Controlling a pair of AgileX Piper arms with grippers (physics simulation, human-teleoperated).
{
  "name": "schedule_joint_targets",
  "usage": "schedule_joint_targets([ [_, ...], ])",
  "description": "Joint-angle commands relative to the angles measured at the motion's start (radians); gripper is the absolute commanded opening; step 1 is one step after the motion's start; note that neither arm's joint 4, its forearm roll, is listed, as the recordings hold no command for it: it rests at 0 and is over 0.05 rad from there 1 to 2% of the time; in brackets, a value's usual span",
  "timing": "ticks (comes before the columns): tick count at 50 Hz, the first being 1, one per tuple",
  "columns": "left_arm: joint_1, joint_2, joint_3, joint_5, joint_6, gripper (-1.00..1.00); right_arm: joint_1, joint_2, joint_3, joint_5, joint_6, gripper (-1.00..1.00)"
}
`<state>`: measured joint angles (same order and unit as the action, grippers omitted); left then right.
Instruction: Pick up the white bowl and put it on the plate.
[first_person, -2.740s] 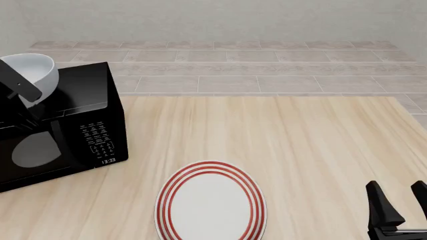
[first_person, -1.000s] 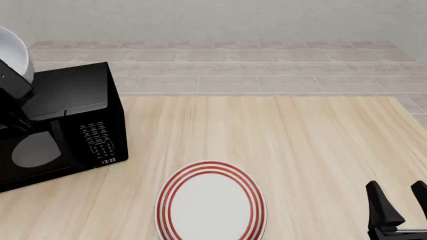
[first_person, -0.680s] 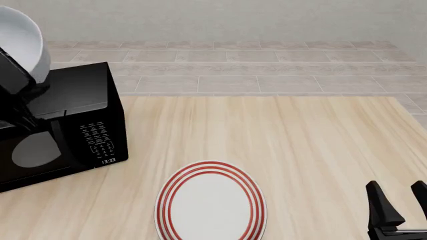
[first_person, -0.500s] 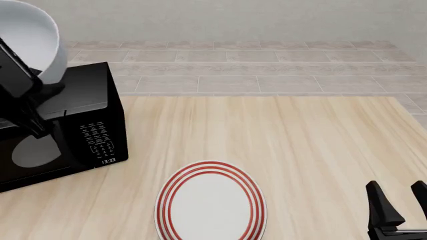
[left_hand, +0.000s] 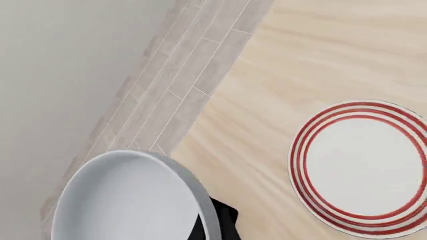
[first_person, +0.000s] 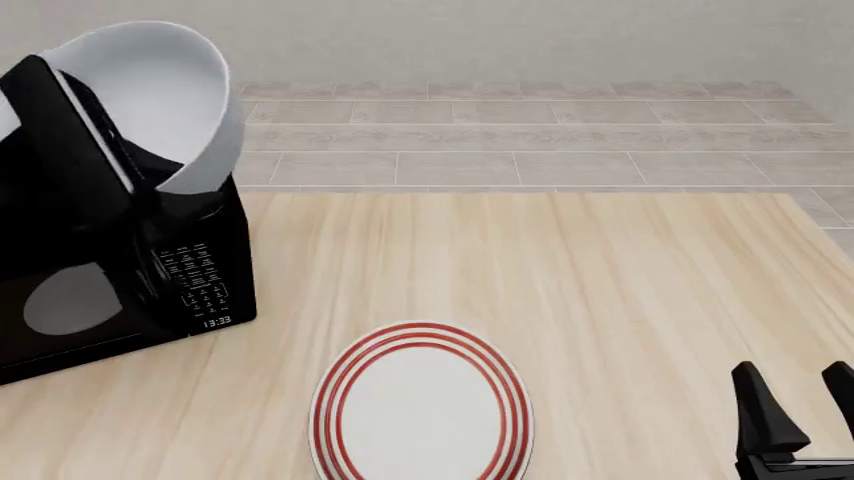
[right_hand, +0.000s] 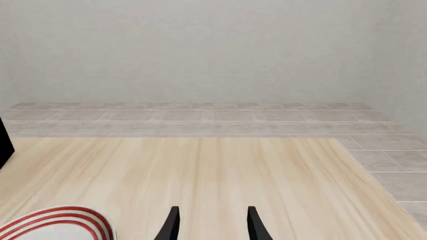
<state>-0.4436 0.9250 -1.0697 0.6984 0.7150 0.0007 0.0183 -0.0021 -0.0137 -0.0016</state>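
A pale wood table (first_person: 601, 290) runs back to a grey tiled floor (first_person: 534, 140) and a plain light wall (first_person: 534, 40). The left gripper (first_person: 127, 165), jaws clamped on the rim, holds the bowl (first_person: 154, 100) tilted in the air above the black microwave (first_person: 134, 280). The plate (first_person: 420, 405) lies at the near edge, well apart. The right gripper (first_person: 798, 415) rests low, jaws apart

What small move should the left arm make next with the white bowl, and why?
Probably carry the white bowl rightward and nearer, toward the plate. The left claw holds it tilted, high over the microwave, well away from the plate.
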Motion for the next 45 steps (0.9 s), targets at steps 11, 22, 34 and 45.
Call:
schedule_joint_targets([
  [11,-0.211,0.029,0.044,-0.059,-0.096,-1.00,0.000,0.000,0.000,0.000,0.000,1.00],
  [22,-0.281,0.050,0.105,-0.111,-0.138,-1.00,0.000,0.000,0.000,0.000,0.000,1.00],
  [34,-0.315,0.078,0.127,-0.144,-0.151,-1.00,0.000,0.000,0.000,0.000,0.000,1.00],
  [45,-0.357,0.117,0.166,-0.197,-0.170,-1.00,0.000,0.000,0.000,0.000,0.000,1.00],
])
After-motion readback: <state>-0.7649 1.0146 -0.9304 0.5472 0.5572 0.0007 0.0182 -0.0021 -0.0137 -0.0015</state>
